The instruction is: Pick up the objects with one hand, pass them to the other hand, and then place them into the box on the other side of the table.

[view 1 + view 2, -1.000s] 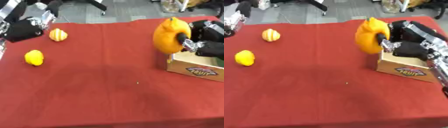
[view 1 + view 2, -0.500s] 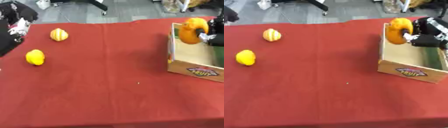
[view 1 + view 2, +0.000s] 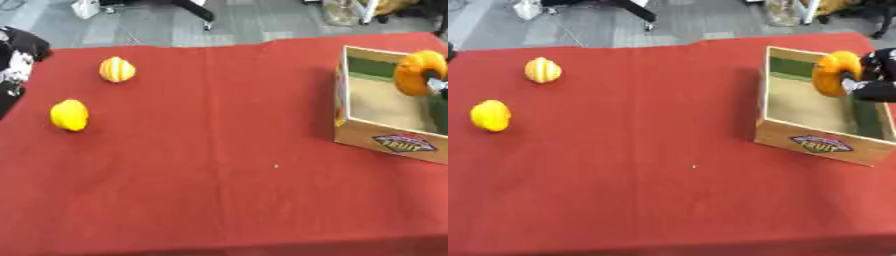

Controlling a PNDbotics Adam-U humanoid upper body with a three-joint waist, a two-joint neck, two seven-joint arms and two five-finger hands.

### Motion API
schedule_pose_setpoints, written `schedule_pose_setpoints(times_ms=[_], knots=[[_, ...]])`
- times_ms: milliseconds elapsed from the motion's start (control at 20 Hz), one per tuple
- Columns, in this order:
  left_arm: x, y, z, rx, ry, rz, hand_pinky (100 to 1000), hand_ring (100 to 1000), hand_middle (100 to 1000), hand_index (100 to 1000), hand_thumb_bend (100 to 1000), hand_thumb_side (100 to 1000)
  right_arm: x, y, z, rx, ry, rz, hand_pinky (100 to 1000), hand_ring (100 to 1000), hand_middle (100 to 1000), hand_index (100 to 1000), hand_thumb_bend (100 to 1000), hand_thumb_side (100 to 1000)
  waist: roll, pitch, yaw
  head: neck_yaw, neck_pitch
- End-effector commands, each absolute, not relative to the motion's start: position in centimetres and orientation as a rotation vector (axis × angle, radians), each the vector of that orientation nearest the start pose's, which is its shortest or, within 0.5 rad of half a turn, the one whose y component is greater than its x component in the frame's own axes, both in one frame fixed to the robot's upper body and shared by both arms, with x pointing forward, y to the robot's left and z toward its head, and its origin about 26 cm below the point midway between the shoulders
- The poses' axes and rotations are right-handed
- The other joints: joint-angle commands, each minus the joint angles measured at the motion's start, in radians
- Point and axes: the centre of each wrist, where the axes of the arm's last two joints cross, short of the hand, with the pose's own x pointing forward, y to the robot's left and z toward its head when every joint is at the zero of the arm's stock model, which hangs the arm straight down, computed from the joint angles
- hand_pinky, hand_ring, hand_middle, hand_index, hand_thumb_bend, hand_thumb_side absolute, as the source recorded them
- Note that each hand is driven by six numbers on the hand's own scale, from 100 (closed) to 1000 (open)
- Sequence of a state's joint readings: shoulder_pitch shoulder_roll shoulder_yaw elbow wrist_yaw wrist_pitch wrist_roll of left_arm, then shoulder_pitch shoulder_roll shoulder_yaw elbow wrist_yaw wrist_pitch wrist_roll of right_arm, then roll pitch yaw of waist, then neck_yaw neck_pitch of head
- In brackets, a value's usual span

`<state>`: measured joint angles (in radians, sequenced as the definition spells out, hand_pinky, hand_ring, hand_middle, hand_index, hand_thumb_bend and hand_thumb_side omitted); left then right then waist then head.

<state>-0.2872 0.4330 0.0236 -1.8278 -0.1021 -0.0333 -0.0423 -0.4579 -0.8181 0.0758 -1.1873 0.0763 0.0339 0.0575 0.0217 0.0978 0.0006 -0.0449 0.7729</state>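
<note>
An orange pumpkin-like fruit [image 3: 833, 73] hangs over the open cardboard box [image 3: 807, 142] at the table's right side. My right hand [image 3: 875, 82] is shut on it, fingers curled round its right side. A yellow lemon [image 3: 69, 115] lies on the red cloth at the left. Behind it sits a striped orange-yellow croissant [image 3: 116, 69]. My left hand [image 3: 16, 70] shows at the left edge, dark and blurred, touching nothing.
A red cloth [image 3: 219, 150] covers the table. The box carries a fruit label [image 3: 821, 144] on its front wall. Grey floor and chair legs lie beyond the far edge.
My right hand has carried the orange fruit rightward and back, from in front of the box to over its inside. My left arm has drawn back toward the left edge.
</note>
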Motion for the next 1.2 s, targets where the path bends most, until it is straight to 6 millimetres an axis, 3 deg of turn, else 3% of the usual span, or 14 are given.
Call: schedule_pose_setpoints(times_ms=[50, 250, 300, 400, 600, 900, 1000, 1200], knots=[[32.0, 30.4, 17.9, 0.397, -2.111, -0.528, 720, 637, 592, 636, 100, 723, 36.8, -46.3, 17.2, -0.85, -1.469, 0.677, 479, 417, 377, 758, 100, 216, -0.006, -0.001, 0.002, -0.001, -0.003], [32.0, 30.4, 17.7, 0.393, -2.105, -0.529, 721, 638, 592, 638, 100, 730, 36.8, -46.4, 17.0, -0.889, -1.458, 0.79, 508, 450, 416, 937, 100, 632, -0.007, -0.001, 0.003, -0.001, -0.003], [32.0, 30.4, 17.6, 0.391, -2.103, -0.528, 721, 639, 593, 638, 100, 733, 36.8, -46.3, 16.9, -0.892, -1.457, 0.816, 512, 455, 422, 981, 100, 709, -0.007, -0.002, 0.003, 0.0, -0.003], [32.0, 30.4, 17.5, 0.388, -2.099, -0.53, 721, 640, 594, 639, 100, 736, 36.7, -46.2, 17.1, -0.895, -1.463, 0.865, 517, 458, 425, 1000, 100, 775, -0.007, -0.002, 0.002, 0.001, -0.003], [32.0, 30.5, 17.4, 0.39, -2.093, -0.533, 721, 640, 593, 640, 100, 738, 36.4, -46.1, 17.7, -0.915, -1.505, 0.908, 518, 458, 424, 1000, 100, 795, -0.009, -0.001, 0.003, 0.004, -0.003], [32.1, 30.7, 17.2, 0.409, -2.078, -0.537, 722, 642, 595, 642, 100, 737, 35.3, -45.3, 19.6, -0.926, -1.644, 0.904, 517, 457, 420, 1000, 100, 720, -0.012, 0.0, 0.001, 0.012, -0.003], [32.1, 31.1, 17.2, 0.434, -2.068, -0.538, 722, 642, 596, 644, 100, 730, 34.6, -44.2, 20.7, -0.904, -1.75, 0.857, 513, 454, 414, 1000, 100, 670, -0.012, 0.0, -0.001, 0.018, -0.003], [32.5, 32.1, 17.3, 0.522, -2.027, -0.545, 723, 643, 597, 647, 100, 701, 32.4, -40.1, 22.0, -0.743, -1.991, 0.758, 513, 456, 416, 1000, 100, 542, -0.011, 0.003, -0.009, 0.029, -0.003]])
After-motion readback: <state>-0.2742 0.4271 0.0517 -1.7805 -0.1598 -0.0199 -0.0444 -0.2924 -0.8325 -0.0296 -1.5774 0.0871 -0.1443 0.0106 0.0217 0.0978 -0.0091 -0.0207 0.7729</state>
